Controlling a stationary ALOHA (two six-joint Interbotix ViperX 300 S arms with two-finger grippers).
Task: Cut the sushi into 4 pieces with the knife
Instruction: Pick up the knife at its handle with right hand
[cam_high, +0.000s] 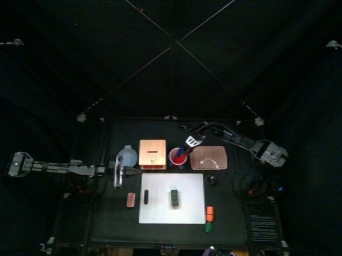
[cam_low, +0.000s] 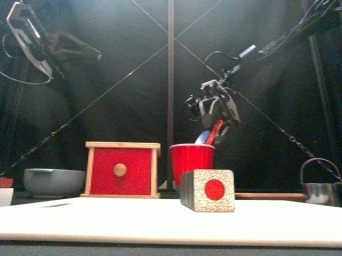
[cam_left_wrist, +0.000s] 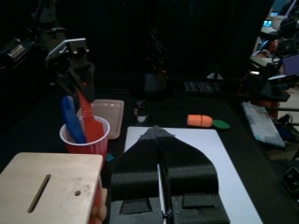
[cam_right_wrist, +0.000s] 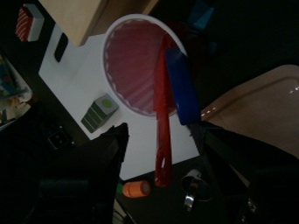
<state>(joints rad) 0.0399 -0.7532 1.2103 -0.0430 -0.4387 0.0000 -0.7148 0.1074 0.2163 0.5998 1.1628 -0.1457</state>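
Black table (cam_high: 134, 228). Back half, L to R in a row: blue-grey bowl (cam_low: 54, 181) nr left edge, wooden box (cam_high: 151, 157) w/ red drawer front, red cup (cam_low: 191, 165), pink tray (cam_high: 211, 158). White board (cam_high: 158, 205) mid-table, toward front edge. Small red-and-white toy (cam_high: 131, 199) just beside board's left side. Orange toy (cam_high: 210, 213) by board's front-right corner, green toy (cam_high: 210, 226) nearer front edge. Metal pot (cam_low: 318, 188) nr right edge.
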